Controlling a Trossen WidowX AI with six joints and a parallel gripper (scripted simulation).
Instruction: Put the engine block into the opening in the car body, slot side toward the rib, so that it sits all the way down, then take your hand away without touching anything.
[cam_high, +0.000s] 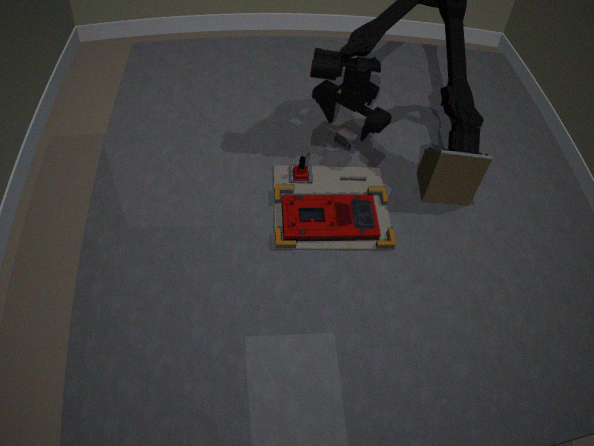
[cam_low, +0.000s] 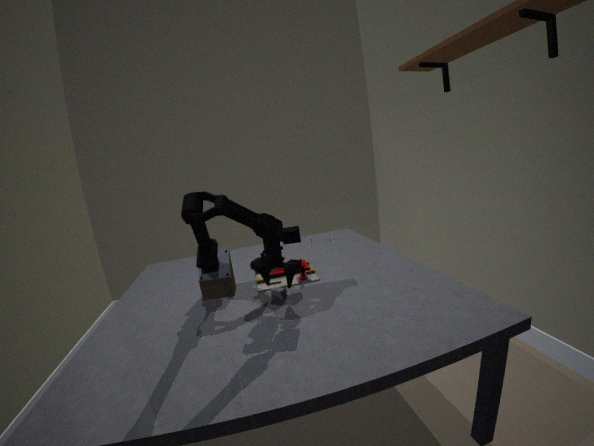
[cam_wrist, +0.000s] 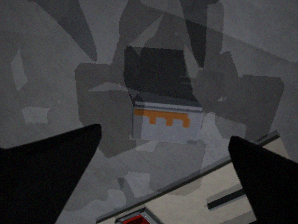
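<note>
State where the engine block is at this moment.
In the top view the engine block lies on the grey table, below the open gripper and between its fingertips, just beyond the pale base plate's far edge and outside the red car body.

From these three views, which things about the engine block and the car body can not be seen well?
- Engine block, wrist view: only one face with orange marking shows; the slot side cannot be told.
- Engine block, exterior view: too small and dark.
- Opening in the car body, top view: the rib is too small and blurred.
- Open gripper, wrist view: fingers cut by the frame edge.
</note>
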